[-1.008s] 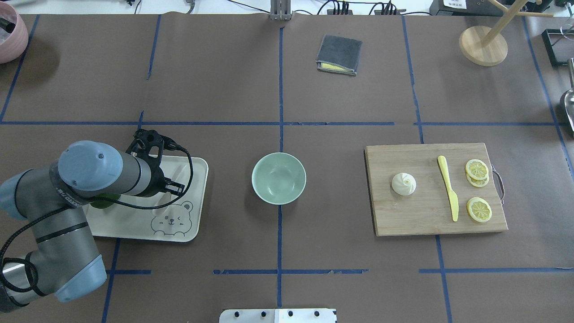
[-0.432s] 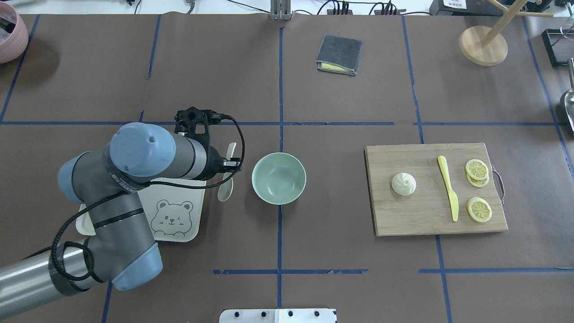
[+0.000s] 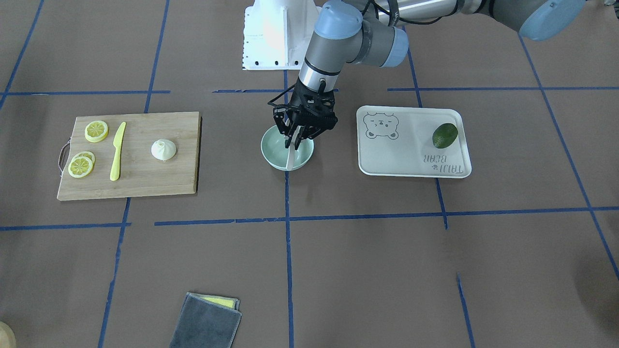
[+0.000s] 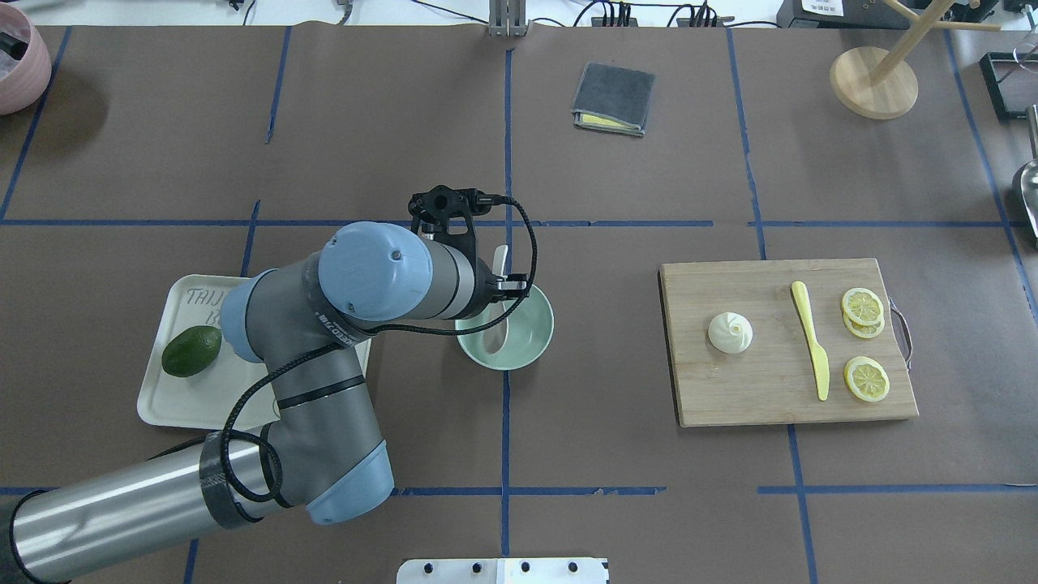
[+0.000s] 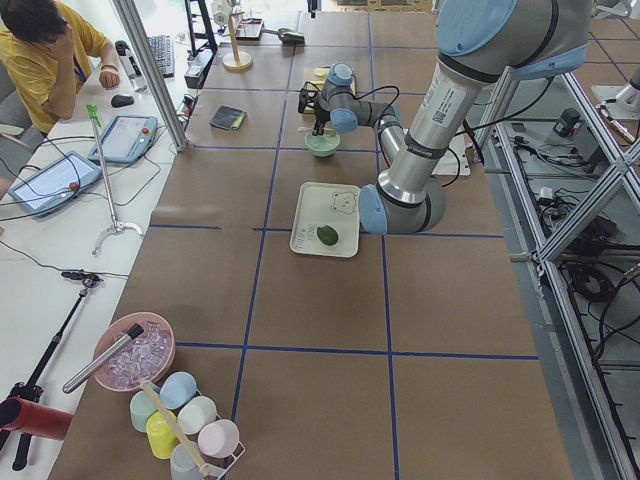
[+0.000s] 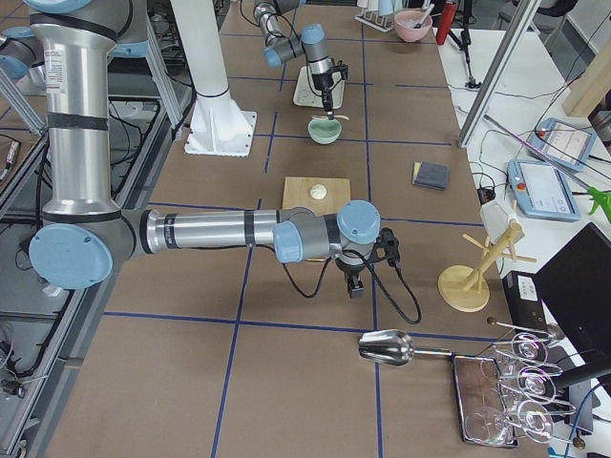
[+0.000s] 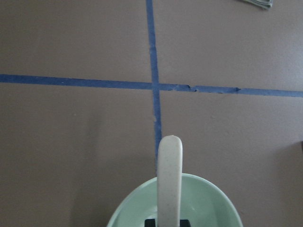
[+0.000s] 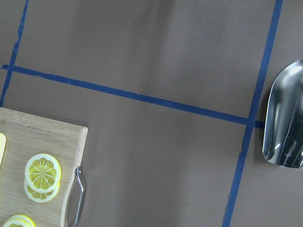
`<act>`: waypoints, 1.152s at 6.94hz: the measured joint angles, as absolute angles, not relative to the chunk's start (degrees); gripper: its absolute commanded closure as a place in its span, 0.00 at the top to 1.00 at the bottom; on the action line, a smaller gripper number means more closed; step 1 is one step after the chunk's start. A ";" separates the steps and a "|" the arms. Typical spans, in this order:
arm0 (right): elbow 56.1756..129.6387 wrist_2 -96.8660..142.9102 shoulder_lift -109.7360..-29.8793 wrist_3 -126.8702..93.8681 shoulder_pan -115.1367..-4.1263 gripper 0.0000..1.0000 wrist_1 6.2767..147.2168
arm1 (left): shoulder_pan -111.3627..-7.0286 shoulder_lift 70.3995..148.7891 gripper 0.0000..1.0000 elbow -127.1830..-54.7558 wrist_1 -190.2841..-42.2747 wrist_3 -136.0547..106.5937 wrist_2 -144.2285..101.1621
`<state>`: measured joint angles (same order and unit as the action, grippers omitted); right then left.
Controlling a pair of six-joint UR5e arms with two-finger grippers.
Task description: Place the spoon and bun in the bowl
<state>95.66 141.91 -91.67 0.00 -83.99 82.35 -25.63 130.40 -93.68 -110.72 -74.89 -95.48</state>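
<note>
Spoon point(image 3: 290, 159), off-white, is clamped between the two fingers of the robot's left tool point(image 3: 295, 139), just left of centre in the front-facing view. It is held over the pale mint-green bowl point(image 4: 531, 345), which stands at the middle of the brown-covered bench point(image 4: 616, 454). In the overhead view the spoon's handle points toward the top of the frame and crosses the bowl's rim there, while its other end lies over the bowl's inside. Whether the spoon touches the bowl cannot be told. From the left wrist camera the handle rises up the centre of the frame, with the bowl's rim curving below it.

In the overhead view, the cream-white bun point(image 4: 731, 332) sits on the left part of a wooden cutting board point(image 4: 762, 397) at the right of the frame, well apart from the bowl. A yellow plastic knife point(image 4: 811, 339) and lemon slices point(image 4: 866, 379) share the board. At the left of that frame a dark green avocado point(image 4: 191, 350) lies on a white bear-print tray point(image 4: 162, 405).

The right tool point(image 6: 355, 283) hangs over bare bench at the centre of the right-side view; whether its fingers are apart or together cannot be told.
</note>
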 measured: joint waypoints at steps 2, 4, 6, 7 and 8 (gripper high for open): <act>95.57 141.94 -91.67 0.01 -83.96 1.00 82.35 | -25.23 130.78 0.79 -93.28 -110.63 -75.17 -94.45; 95.48 141.94 -91.71 0.02 -83.99 1.00 82.35 | -25.22 129.75 0.91 -93.76 -110.47 -74.92 -93.96; 95.68 142.29 -91.52 -0.08 -83.64 1.00 82.25 | -25.31 128.92 0.91 -94.42 -110.51 -74.68 -93.88; 95.80 143.34 -91.24 -1.41 -82.73 1.00 81.62 | -25.74 128.36 0.91 -95.27 -110.44 -74.33 -93.91; 95.94 144.20 -90.92 -6.26 -80.50 1.00 78.75 | -26.78 126.70 0.91 -97.08 -110.37 -72.27 -94.05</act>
<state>95.94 144.20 -90.92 -6.26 -80.50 78.75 -26.78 126.70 -97.08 -110.37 -72.27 -94.05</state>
